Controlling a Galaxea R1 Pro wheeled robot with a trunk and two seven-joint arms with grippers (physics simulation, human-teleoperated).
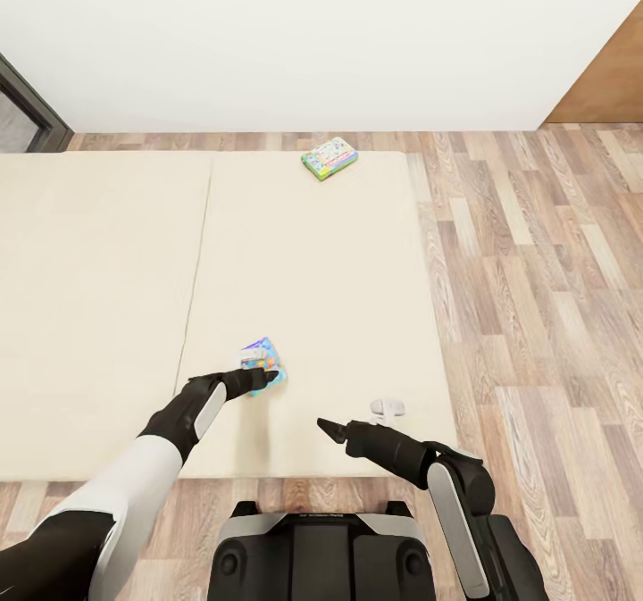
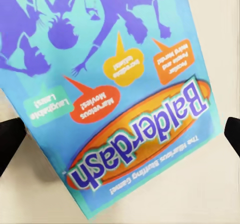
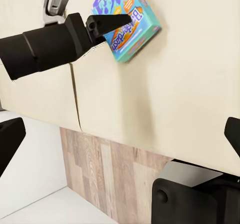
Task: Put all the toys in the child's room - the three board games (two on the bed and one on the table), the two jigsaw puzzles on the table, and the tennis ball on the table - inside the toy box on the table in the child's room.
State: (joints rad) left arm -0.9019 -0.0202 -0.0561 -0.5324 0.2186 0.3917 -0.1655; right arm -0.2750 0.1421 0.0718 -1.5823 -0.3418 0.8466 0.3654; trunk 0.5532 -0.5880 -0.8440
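The robot stands at the edge of the bed (image 1: 313, 253). A blue game box (image 1: 265, 364) that says Balderdash lies flat on the bed, close to the robot. The left gripper (image 1: 264, 375) is right over the box, and its two fingers are spread apart, one on each side of the box, not squeezing it yet. Up close, the box looks turned a bit, not straight between the fingers. A second game (image 1: 329, 158) lies at the far end of the bed, near the wall, well apart from the first one. The right gripper (image 1: 326, 429) hangs over the bed beside the first box with nothing in it, and its fingers are open too. What could go wrong? The box is flat and thin, so the fingers may slide over the top and miss it. Since the box sits crooked, one finger may catch a corner and push it away. The bed is soft, so pressing down may sink the box in. The toy box and table are somewhere else in the room.
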